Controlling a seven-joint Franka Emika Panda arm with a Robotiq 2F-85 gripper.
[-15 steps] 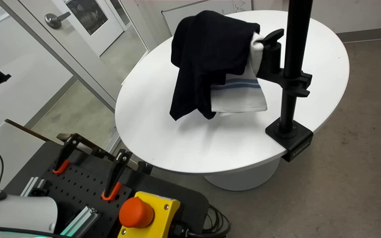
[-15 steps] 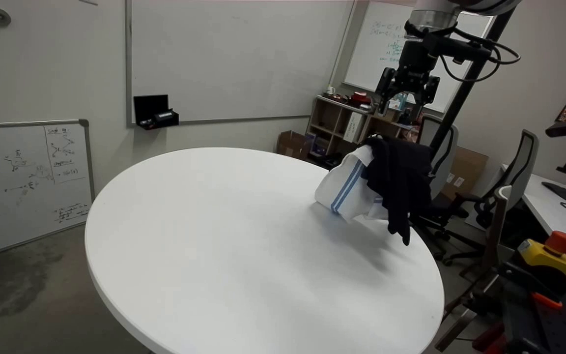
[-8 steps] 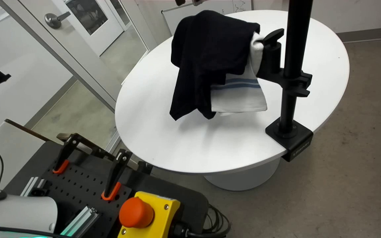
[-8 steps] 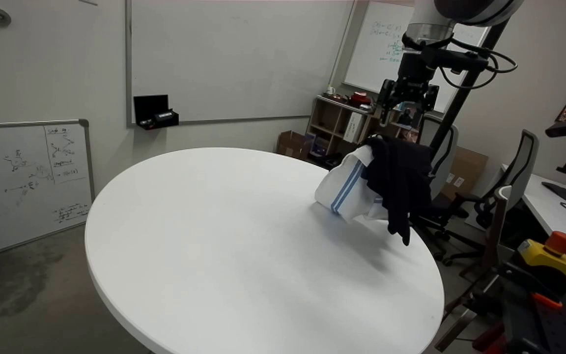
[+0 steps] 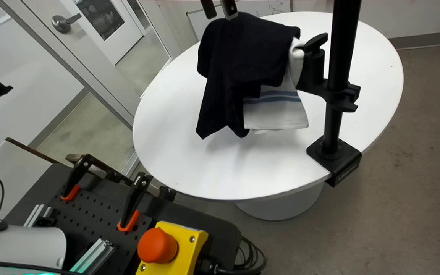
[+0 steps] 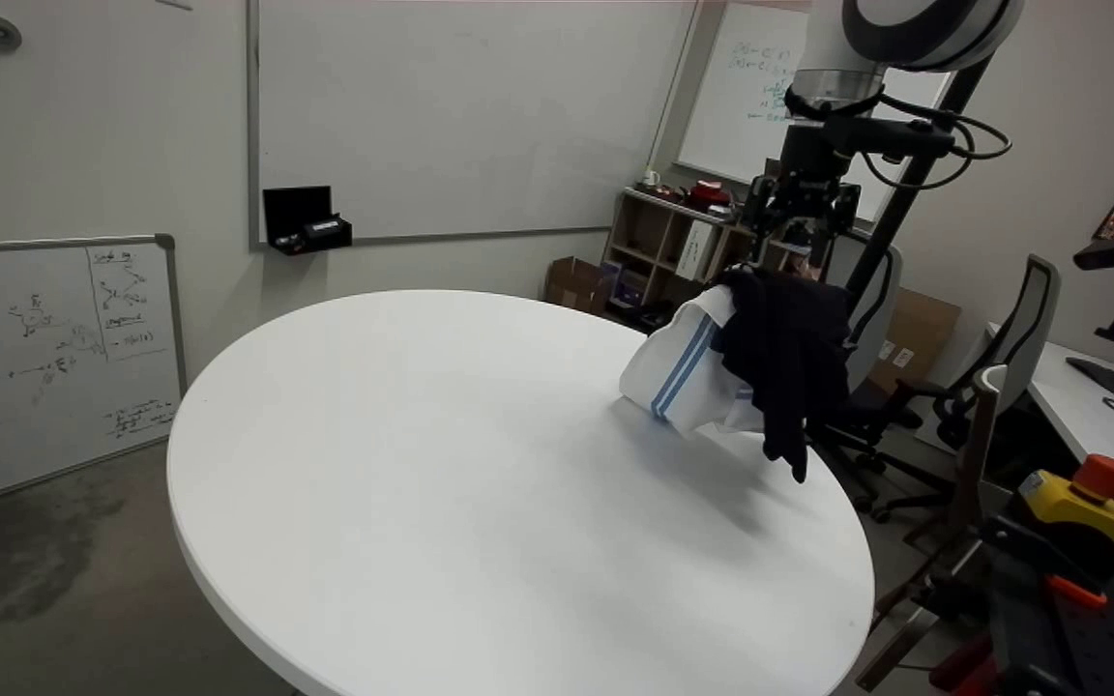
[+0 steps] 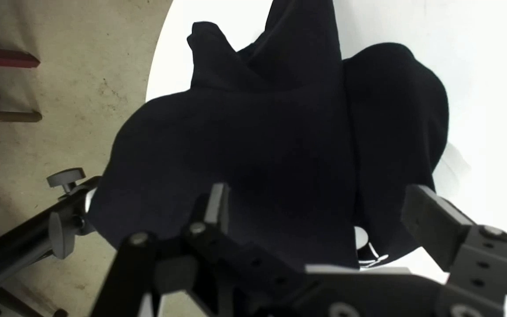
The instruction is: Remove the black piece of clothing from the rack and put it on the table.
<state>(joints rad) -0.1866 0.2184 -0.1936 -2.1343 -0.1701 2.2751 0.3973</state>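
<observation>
The black piece of clothing (image 5: pixel 246 53) hangs limp over the rack's side arm, above the table, and partly covers a white towel with blue stripes (image 5: pixel 277 114). It also shows in an exterior view (image 6: pixel 789 358) and fills much of the wrist view (image 7: pixel 253 145). The rack (image 5: pixel 333 114) stands at the edge of the white table (image 5: pixel 174 152); its arm under the cloth is hidden. My gripper (image 6: pixel 787 259) is open, pointing down at the top of the clothing. In the wrist view the fingers (image 7: pixel 317 189) are wide apart over the black fabric; contact cannot be told.
The towel (image 6: pixel 683 362) hangs beside the clothing. The rack's tall post (image 6: pixel 891 208) rises close to my arm. A dark cart with a yellow box and orange button (image 5: pixel 157 245) and clamps (image 5: pixel 132 202) stands near the table. Chairs (image 6: pixel 1011 329) are behind.
My gripper has moved down toward the clothing, its fingertips coming into the top of an exterior view. It stays open. The clothing, towel and rack have not moved.
</observation>
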